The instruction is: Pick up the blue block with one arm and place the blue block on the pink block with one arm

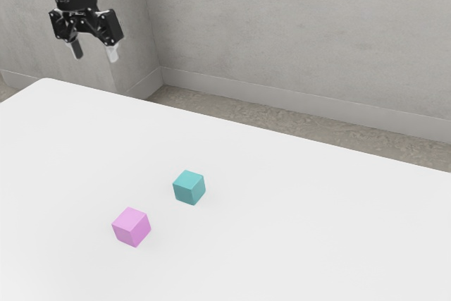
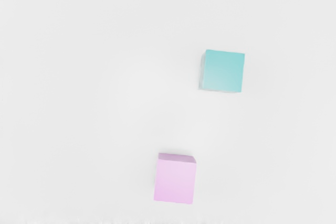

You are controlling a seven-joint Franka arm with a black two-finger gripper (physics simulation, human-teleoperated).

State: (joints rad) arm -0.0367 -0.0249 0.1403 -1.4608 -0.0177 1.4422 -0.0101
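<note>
A blue-green block (image 1: 189, 187) rests on the white table (image 1: 317, 230), near its middle. The pink block (image 1: 131, 227) lies a short way toward the table's front and the exterior view's left of it, apart from it. My gripper (image 1: 94, 52) hangs high above the table's far left corner, open, with nothing between its fingers. From the hand's camera, both the blue block (image 2: 222, 71) and the pink block (image 2: 175, 178) lie far below on the bare tabletop (image 2: 79, 103).
A grey wall and a strip of speckled floor (image 1: 303, 121) run behind the table's far edge. The tabletop stretches wide to the exterior view's right of the blocks.
</note>
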